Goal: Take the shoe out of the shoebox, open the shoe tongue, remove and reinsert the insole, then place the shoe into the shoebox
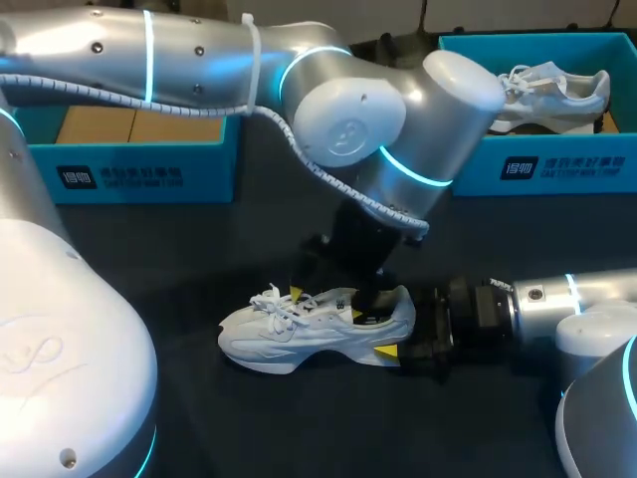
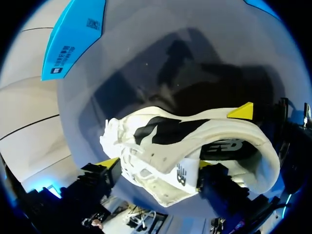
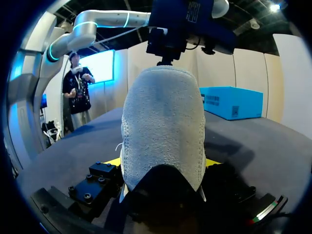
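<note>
The white sneaker point(image 1: 299, 334) is out of its box and lies on its sole in the middle of the table point(image 1: 249, 433), toe toward my left. My right pincer point(image 3: 163, 163) has the heel clamped, a yellow tip pressed against each side of it, so the shoe is braced.

My left arm comes over from above. Its pincer point(image 2: 156, 164) stands wide, one tip beside the laces and the other at the edge of the collar opening, and I don't read it as gripping anything. The dark insole point(image 2: 229, 146) is seated inside the shoe.

I judge we are at the tongue-and-insole stage, with the insole not yet pulled. I cannot tell how far back the tongue is folded.

The next move calls for the left pincer to narrow and dip into the opening. It then has to pinch the tongue and pull it open while the right keeps the heel pinned.

The blue shoebox point(image 1: 129, 169) waits at the far left of the table, well apart from the shoe.
</note>
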Motion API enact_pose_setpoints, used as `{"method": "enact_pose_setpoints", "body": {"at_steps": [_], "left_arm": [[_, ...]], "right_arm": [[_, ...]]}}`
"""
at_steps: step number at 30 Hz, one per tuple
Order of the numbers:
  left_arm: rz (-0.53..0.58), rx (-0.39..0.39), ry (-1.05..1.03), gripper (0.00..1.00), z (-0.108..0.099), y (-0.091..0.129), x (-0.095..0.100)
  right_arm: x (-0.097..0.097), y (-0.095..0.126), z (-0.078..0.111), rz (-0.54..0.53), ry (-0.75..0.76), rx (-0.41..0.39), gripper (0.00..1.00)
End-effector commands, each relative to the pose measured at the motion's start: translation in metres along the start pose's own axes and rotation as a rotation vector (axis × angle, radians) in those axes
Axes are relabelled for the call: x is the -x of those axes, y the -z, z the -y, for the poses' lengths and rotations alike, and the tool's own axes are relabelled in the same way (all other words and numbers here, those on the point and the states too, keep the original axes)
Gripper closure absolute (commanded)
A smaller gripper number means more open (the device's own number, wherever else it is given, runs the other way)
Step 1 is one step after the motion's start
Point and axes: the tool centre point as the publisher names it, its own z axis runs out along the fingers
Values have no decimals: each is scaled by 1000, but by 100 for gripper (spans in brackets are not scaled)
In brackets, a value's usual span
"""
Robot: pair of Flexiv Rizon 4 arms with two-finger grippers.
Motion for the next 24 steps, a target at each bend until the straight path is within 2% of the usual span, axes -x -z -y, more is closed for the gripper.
{"method": "enact_pose_setpoints", "body": {"at_steps": [1, 2, 4, 7, 9, 12, 18, 19, 22, 24], "left_arm": [[-18, -24, 1, 31, -6, 2, 9], [-23, -36, 6, 39, -6, 3, 11], [-35, -47, 5, 45, -6, 4, 14], [-82, -70, -27, 44, -7, 7, 19], [-105, -99, -28, 49, -6, 8, 20], [-131, -124, -40, 51, -6, 9, 22], [-174, -138, -42, 57, -6, 11, 26], [-183, -132, -49, 60, -6, 12, 27], [-206, -134, -45, 84, -4, 12, 30], [-228, -138, -38, 96, -3, 13, 33]], "right_arm": [[0, -1, 0, 2, 0, -2, 100], [0, -1, 0, 2, 0, -2, 100], [0, -1, 0, 2, 0, -2, 100], [0, -1, 0, 2, 0, -2, 100], [0, -1, 0, 2, 0, -2, 100], [0, -1, 0, 2, 0, -2, 100], [0, -1, 0, 2, 0, -2, 100], [0, -1, 0, 2, 0, -2, 100], [0, -1, 0, 2, 0, -2, 100], [0, -1, 0, 2, 0, -2, 100]]}}
